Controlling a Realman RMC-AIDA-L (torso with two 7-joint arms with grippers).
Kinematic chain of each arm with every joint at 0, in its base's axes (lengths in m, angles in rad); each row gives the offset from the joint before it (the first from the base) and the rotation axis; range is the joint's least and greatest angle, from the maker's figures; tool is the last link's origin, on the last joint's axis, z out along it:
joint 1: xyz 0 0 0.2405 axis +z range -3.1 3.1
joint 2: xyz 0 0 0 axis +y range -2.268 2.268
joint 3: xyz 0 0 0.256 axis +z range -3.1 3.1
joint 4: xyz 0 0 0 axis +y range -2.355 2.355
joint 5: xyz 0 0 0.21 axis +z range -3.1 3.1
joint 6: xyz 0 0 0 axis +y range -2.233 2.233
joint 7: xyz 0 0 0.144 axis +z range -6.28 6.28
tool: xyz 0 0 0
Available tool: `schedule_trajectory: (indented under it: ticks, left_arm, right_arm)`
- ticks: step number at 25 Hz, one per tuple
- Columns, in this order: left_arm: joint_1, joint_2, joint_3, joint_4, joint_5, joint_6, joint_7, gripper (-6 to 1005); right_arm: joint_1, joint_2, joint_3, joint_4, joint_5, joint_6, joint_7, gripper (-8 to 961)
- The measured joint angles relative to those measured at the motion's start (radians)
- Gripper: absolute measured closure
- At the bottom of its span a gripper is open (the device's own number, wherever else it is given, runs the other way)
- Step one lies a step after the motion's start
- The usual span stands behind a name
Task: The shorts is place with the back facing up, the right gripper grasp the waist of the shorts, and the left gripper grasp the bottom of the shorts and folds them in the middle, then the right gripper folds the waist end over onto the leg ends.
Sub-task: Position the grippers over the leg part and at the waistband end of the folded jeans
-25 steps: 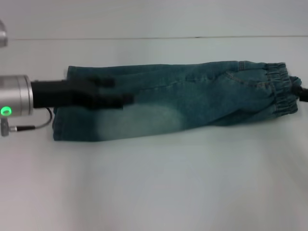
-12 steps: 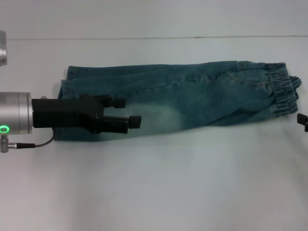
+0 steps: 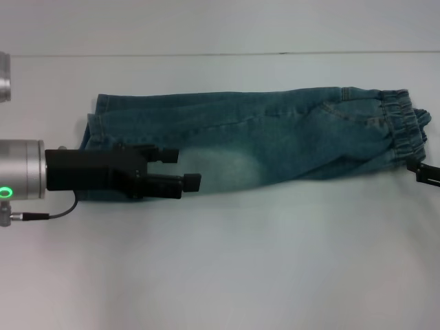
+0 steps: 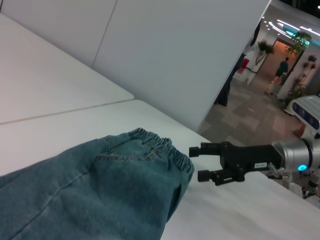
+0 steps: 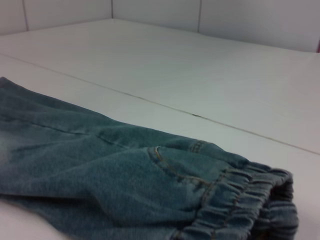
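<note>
The blue denim shorts (image 3: 289, 137) lie folded lengthwise into a long strip on the white table (image 3: 240, 275). Their elastic waist (image 3: 402, 130) is at the right and the leg ends at the left. My left gripper (image 3: 184, 168) is open over the near edge of the leg half and holds nothing. Only the tip of my right gripper (image 3: 423, 170) shows at the right edge, just off the near corner of the waist. The left wrist view shows the right gripper (image 4: 196, 163) open and empty beside the waist (image 4: 165, 150). The right wrist view looks along the shorts (image 5: 125, 170) from the waist (image 5: 240, 205).
A seam line in the table (image 3: 206, 53) runs behind the shorts. White table surface extends in front of the shorts. In the left wrist view, a white partition (image 4: 190, 60) stands beyond the table, with a room behind it.
My left gripper has slid from over the leg end toward the near edge of the shorts. My right gripper has left the waist band and now sits lower, off its near corner.
</note>
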Motion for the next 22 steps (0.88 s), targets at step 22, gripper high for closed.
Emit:
schedule_trajectory:
  ticks: [22]
  left_arm:
    - [0.03, -0.02, 0.0, 0.005, 0.0, 0.015, -0.02, 102]
  right_arm:
    - [0.072, -0.052, -0.071, 0.15, -0.029, 0.053, -0.091, 112]
